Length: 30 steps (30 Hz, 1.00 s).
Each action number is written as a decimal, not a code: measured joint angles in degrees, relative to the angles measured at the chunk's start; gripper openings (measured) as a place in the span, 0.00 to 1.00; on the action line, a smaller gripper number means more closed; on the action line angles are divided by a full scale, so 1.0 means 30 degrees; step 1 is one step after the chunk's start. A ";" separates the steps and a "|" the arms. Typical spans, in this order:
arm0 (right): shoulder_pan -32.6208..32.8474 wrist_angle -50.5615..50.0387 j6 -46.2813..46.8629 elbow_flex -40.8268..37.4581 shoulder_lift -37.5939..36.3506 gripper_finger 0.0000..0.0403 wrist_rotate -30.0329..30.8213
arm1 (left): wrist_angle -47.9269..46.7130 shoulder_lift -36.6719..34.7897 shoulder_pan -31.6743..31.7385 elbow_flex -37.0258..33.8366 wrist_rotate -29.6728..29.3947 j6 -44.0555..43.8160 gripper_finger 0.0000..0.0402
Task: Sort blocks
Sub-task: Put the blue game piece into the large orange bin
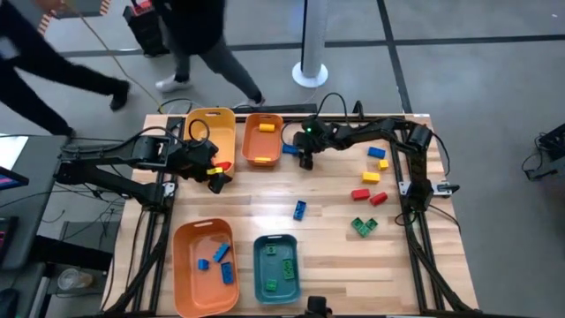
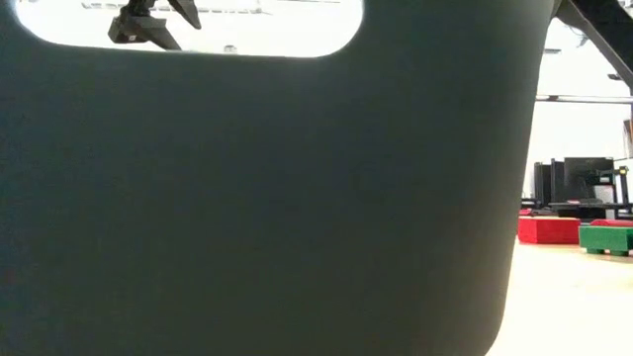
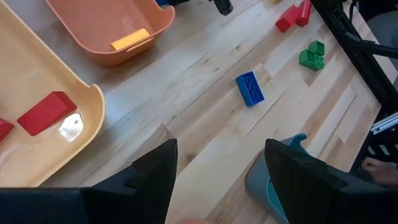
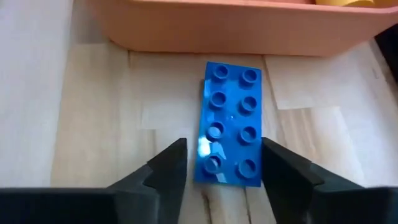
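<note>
The right gripper point(image 4: 224, 167) has its jaws open around a blue block point(image 4: 229, 124) lying flat on the tabletop point(image 4: 93, 112), not yet clamped. The left gripper point(image 3: 217, 168) hovers with open, empty jaws beside the yellow bin point(image 3: 56, 143).

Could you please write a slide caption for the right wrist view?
Right gripper straddles a blue block lying flat on the table beside the orange bin, fingers not yet touching it.

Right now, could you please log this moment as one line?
right gripper: straddling blue block, closing | left gripper: open, empty, beside yellow bin
</note>
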 joint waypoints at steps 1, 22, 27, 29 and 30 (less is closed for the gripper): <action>-0.0007 -0.0034 -0.0120 0.0000 0.0000 0.48 0.0115 | 0.0006 0.0000 0.0006 0.0000 0.0004 0.0007 0.59; 0.0908 -0.7178 0.1467 -0.0036 -0.5812 0.29 0.0310 | 0.0465 0.1234 0.0607 0.0007 0.0724 0.3912 0.59; 0.2503 -0.8362 0.1853 -0.0036 -0.8660 0.30 -0.0524 | 0.2100 0.3193 0.0786 0.0007 -0.0170 1.0654 0.59; 0.2886 -0.8554 0.3190 -0.0029 -0.9613 0.30 -0.1452 | 0.2768 0.3835 0.0778 0.0007 -0.1109 1.3045 0.59; 0.2989 -0.8595 0.4237 -0.0029 -1.0033 0.30 -0.2044 | 0.3089 0.4109 0.0781 0.0007 -0.1680 1.4118 0.59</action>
